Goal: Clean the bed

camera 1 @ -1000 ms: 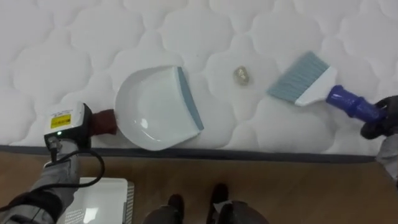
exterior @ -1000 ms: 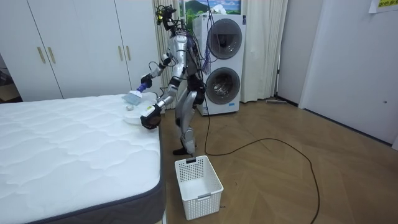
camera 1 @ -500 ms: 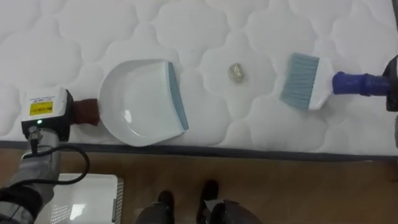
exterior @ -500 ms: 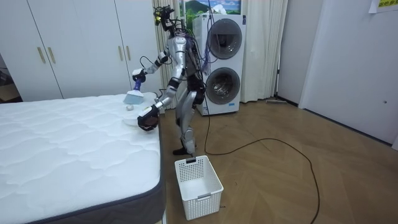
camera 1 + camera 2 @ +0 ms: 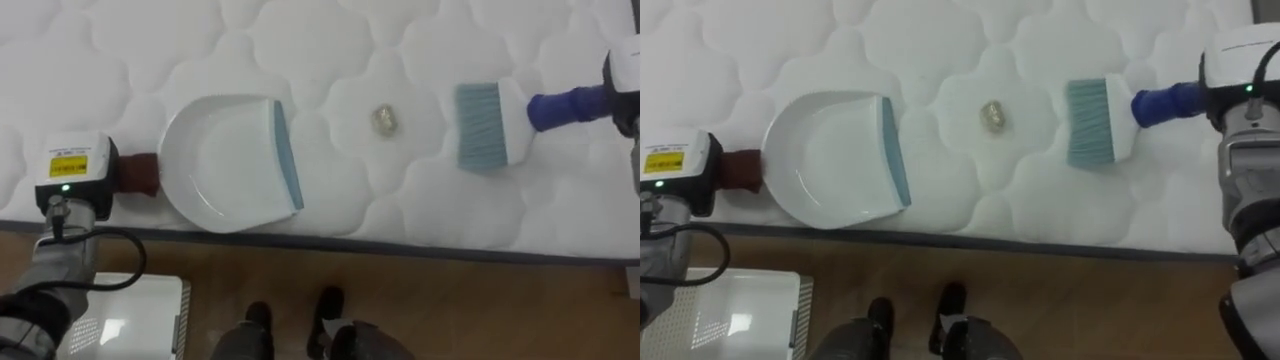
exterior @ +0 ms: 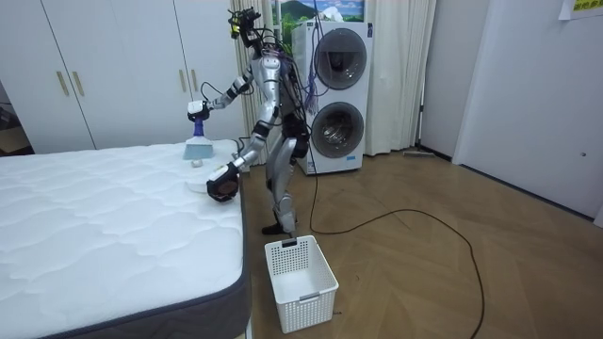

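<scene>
Right hand (image 6: pixel 196 109) clasps the blue-handled brush (image 5: pixel 490 122), bristles on the mattress (image 5: pixel 330 40) near a crumpled scrap (image 5: pixel 385 120). Left hand (image 6: pixel 222 186) holds the dustpan (image 5: pixel 225 165) by its dark red handle.

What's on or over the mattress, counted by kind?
dustpan: 1
brush: 1
scrap of litter: 1
Total: 3
</scene>
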